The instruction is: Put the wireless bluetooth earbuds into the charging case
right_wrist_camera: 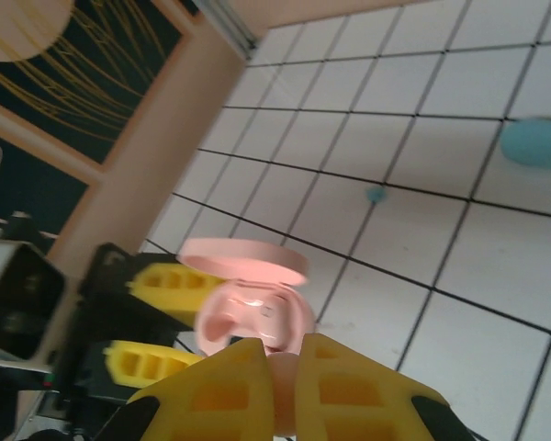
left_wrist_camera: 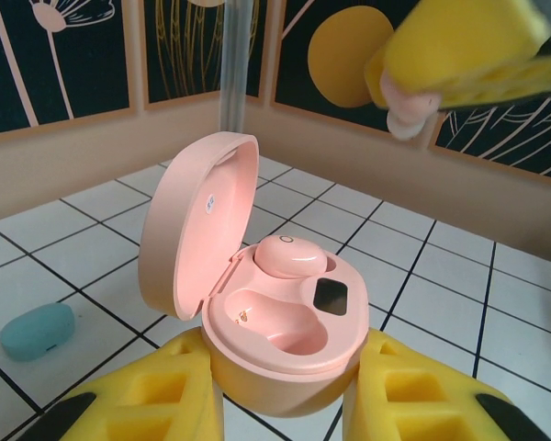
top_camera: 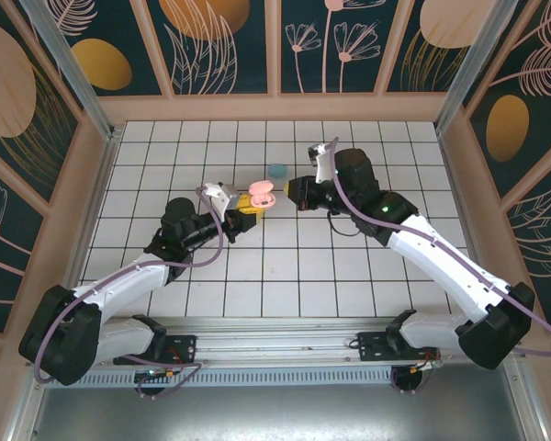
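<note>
Insertion of second pink earbud in hand: right tool pinches it above the open pink case, which left tool clamps. One earbud already seated. Next, I judge: lower, align over empty well, release.

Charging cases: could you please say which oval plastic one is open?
The pale pink case, lid raised, in the left gripper; the teal case lies shut.
</note>
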